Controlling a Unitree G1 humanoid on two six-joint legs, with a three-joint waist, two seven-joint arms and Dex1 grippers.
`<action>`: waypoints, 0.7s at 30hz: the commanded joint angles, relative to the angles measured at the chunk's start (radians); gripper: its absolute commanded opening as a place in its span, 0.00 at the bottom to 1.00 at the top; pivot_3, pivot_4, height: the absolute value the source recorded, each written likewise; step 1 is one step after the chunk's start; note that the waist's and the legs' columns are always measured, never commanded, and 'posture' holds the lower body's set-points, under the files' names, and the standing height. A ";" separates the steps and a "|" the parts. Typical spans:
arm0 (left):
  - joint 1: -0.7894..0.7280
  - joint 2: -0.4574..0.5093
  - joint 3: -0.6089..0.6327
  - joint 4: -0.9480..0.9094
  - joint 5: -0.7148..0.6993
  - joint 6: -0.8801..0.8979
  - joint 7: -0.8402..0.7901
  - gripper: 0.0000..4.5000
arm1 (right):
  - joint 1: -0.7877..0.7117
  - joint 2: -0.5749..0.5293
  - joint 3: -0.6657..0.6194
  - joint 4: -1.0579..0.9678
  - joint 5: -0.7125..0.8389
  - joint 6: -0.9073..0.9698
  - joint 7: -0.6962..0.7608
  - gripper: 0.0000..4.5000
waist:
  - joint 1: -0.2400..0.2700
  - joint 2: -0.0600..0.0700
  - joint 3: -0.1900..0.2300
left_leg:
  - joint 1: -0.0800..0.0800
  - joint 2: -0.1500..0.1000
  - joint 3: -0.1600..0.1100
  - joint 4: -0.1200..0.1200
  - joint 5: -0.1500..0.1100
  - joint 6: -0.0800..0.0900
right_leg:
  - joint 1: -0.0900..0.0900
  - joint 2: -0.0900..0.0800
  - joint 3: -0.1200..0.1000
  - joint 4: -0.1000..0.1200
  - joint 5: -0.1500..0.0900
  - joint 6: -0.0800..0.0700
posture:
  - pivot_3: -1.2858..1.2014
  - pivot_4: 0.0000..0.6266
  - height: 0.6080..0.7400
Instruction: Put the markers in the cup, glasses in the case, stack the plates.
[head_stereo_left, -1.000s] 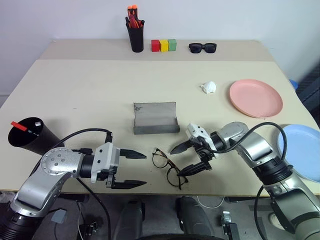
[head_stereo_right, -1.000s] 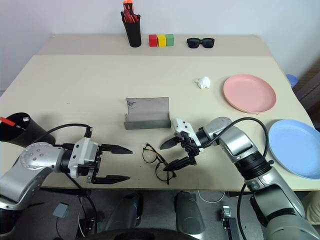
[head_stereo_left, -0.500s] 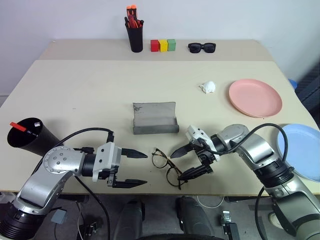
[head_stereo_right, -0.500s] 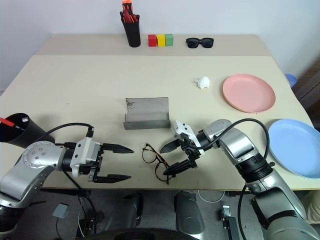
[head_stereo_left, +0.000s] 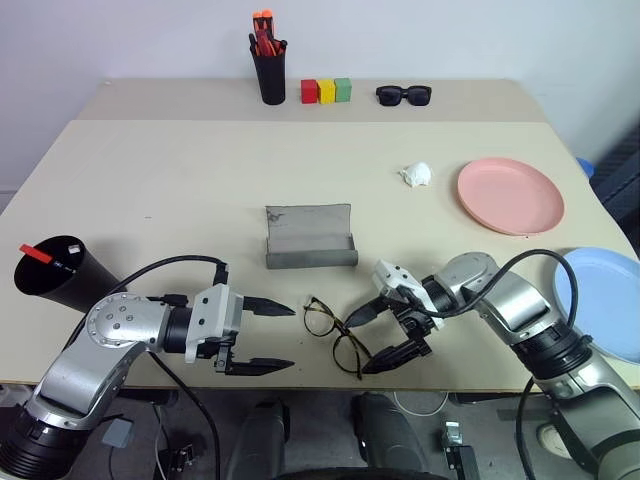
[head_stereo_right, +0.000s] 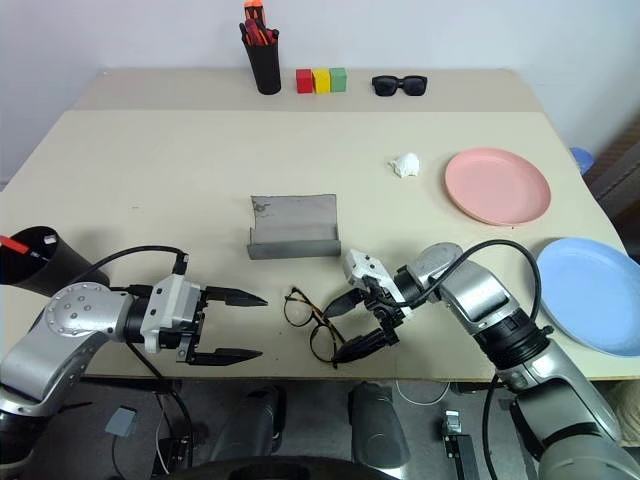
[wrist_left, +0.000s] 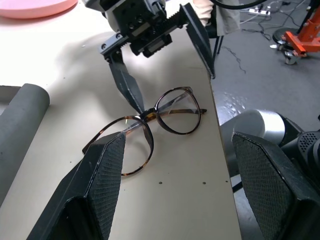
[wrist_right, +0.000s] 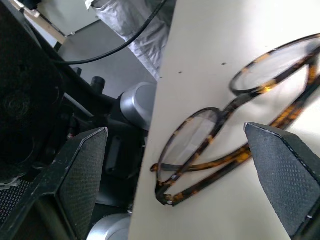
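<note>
The thin dark-rimmed glasses (head_stereo_left: 337, 333) lie folded near the table's front edge, also seen in the wrist views (wrist_left: 150, 120) (wrist_right: 235, 145). My right gripper (head_stereo_left: 360, 344) is open. One fingertip is at the bridge and the other past the lens nearest the edge. My left gripper (head_stereo_left: 290, 338) hovers open just left of the glasses, holding nothing. The grey case (head_stereo_left: 311, 237) stands open behind them. The black cup (head_stereo_left: 55, 272) at the far left holds a red-capped marker (head_stereo_left: 37, 251). The pink plate (head_stereo_left: 511, 195) and blue plate (head_stereo_left: 605, 300) lie apart at the right.
At the back stand a black pen holder (head_stereo_left: 271, 75) with red-orange pens, three coloured blocks (head_stereo_left: 328, 91) and black sunglasses (head_stereo_left: 404, 95). A crumpled white scrap (head_stereo_left: 417, 175) lies left of the pink plate. The blue plate overhangs the table's right edge.
My right gripper has drawn back slightly toward the front edge and turned a little, its fingers now around the near lens. The left gripper and the glasses have stayed put.
</note>
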 joint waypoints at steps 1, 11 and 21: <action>0.000 -0.002 0.006 -0.014 -0.009 -0.011 0.000 0.77 | 0.003 -0.007 0.004 -0.045 0.008 0.004 0.004 1.00 | 0.000 0.000 0.000 | 0.000 0.000 0.000 0.000 0.000 0.000 | 0.000 0.000 0.000 0.000 0.000 0.000 | 0.52 0.24 1.00; -0.003 -0.004 0.005 -0.013 -0.007 -0.012 0.002 0.78 | 0.007 0.007 0.018 -0.038 0.000 0.000 -0.010 0.27 | 0.000 0.000 0.000 | 0.000 0.000 0.000 0.000 0.000 0.000 | 0.000 0.000 0.000 0.000 0.000 0.000 | 0.52 0.24 1.00; 0.001 0.000 0.011 -0.015 -0.005 -0.011 0.008 0.78 | 0.019 0.016 0.026 -0.026 -0.014 -0.017 -0.018 0.02 | 0.000 0.000 0.000 | 0.000 0.000 0.000 0.000 0.000 0.000 | 0.000 0.000 0.000 0.000 0.000 0.000 | 0.52 0.24 1.00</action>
